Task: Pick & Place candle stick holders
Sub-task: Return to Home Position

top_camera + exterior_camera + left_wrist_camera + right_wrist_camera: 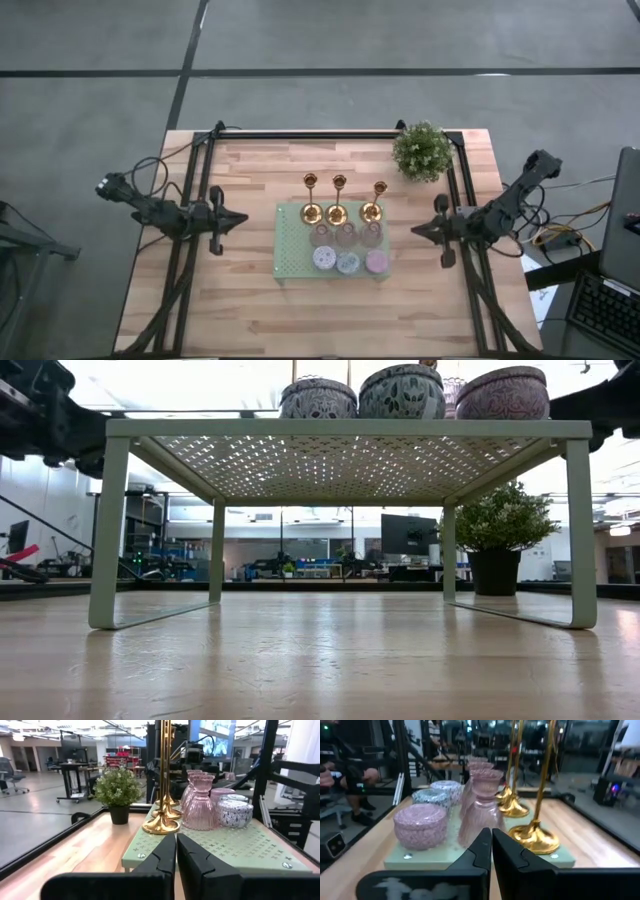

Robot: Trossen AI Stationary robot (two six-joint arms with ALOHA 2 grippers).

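A pale green perforated rack [295,265] stands at the table's middle. Three slim gold holders [338,208] stand on their round bases along its far edge. Three ribbed pink glass holders [345,235] stand in front of them. Three squat round patterned holders [348,262] stand along the near edge and also show in the low view [402,390]. My left gripper [240,218] is shut and empty, left of the rack [176,840]. My right gripper [418,228] is shut and empty, right of the rack [491,834].
A potted plant [421,150] stands at the table's far right corner. Black frame rails [190,190] run along the left, right and far sides. A keyboard [605,310] lies off the table at right. A seated person [350,775] shows beyond the table.
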